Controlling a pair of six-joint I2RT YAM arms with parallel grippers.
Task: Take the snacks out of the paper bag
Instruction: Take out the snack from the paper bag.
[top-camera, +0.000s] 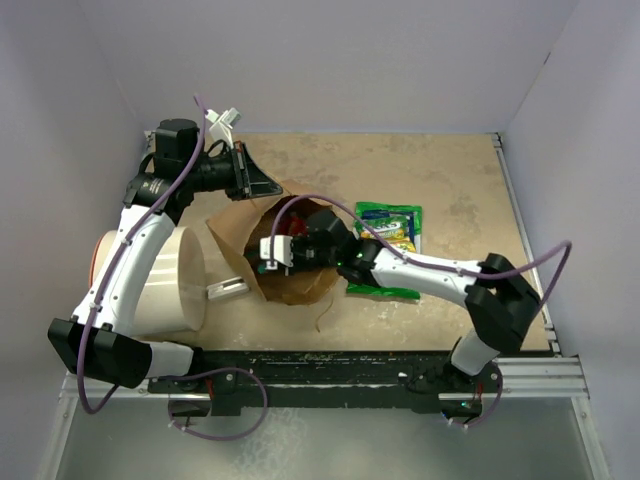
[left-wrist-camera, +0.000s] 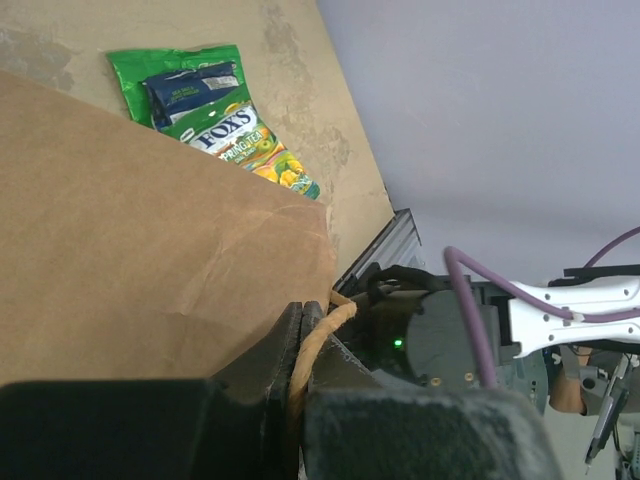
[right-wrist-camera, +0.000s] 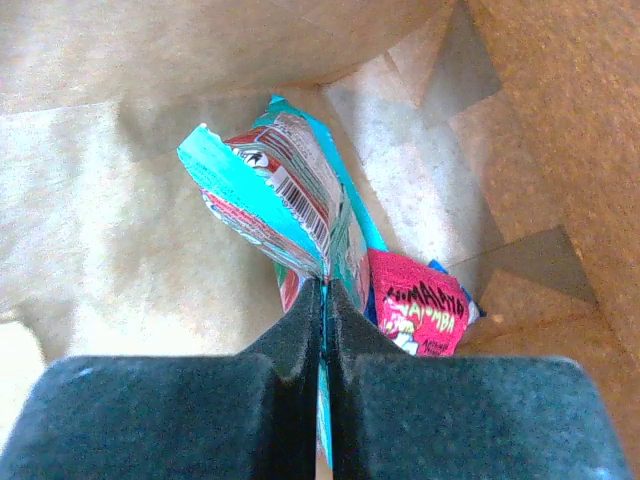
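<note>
So the tabletop (top-camera: 450, 180) has a big white cylinder (top-camera: 165, 285) lying over by the near-left corner. The paper bag (top-camera: 235, 235) sits about mid-table, a bit closer to the near edge, with its mouth gaping open upward.

Just right of the bag there's the big green packet (top-camera: 390, 228) flat on the table. A dark blue packet (left-wrist-camera: 190, 90) and a yellow-green Fox's one (left-wrist-camera: 235, 135) are lying on top of it.

The left gripper (left-wrist-camera: 305, 320) is at the bag's far-left rim, fingers squeezed tight on the twisted paper handle (left-wrist-camera: 318, 335). The right gripper (right-wrist-camera: 325, 290) is down inside the bag, jaws pinched together on the edge of a teal packet (right-wrist-camera: 270, 190). A red packet (right-wrist-camera: 420, 315) lies on the bag floor right next to it, with a sliver of blue poking out behind it.

There's also a small white-grey bar (top-camera: 228, 289) on the table between the cylinder and the bag.
</note>
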